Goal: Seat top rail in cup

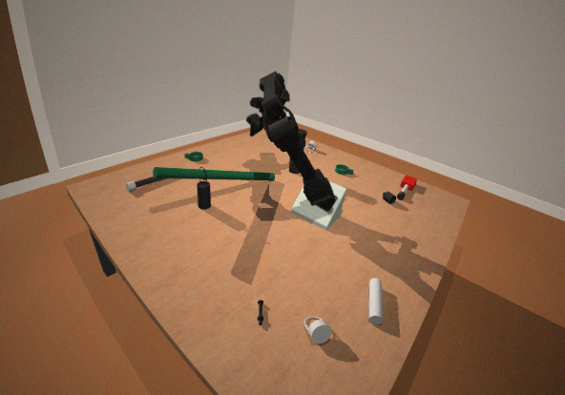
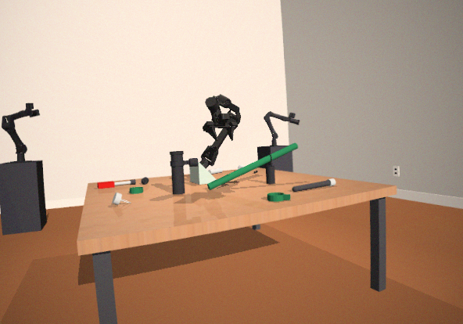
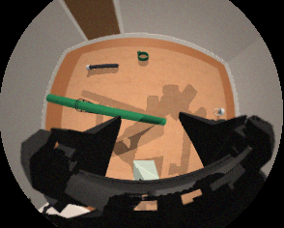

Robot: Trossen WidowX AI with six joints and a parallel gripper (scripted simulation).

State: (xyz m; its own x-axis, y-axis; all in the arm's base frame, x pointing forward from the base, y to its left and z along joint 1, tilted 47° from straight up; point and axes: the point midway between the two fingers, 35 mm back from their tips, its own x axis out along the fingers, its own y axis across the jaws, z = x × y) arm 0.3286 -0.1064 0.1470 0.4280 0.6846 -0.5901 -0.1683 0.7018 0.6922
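The green rail [image 1: 215, 175] [image 2: 242, 170] [image 3: 106, 111] slants through the loop on the small dark post [image 1: 203, 195] [image 2: 270, 174]. Its low end is down near the table, right of the big dark post [image 2: 177, 181] [image 1: 294, 166] in the exterior view. The rail-end cup [image 2: 193, 162] sticks out from the brace band [image 2: 177, 163], just under the post cap [image 2: 177, 154]. The rail end is outside the cup and below it. My gripper [image 1: 253, 113] [image 2: 223, 139] [image 3: 151, 117] is open and empty, high above the table. In the wrist view the rail end lies beyond the fingertips, not touched.
A pale green wedge [image 1: 307, 205] [image 2: 203, 175] [image 3: 146, 169] is at the arm's base. Green rings [image 1: 195, 156] [image 1: 343, 169], a dark rod [image 1: 144, 182] [image 2: 313, 185], a red-ended tool [image 1: 408, 182], a white cylinder [image 1: 375, 301] and a white loop cap [image 1: 319, 331] lie on the table.
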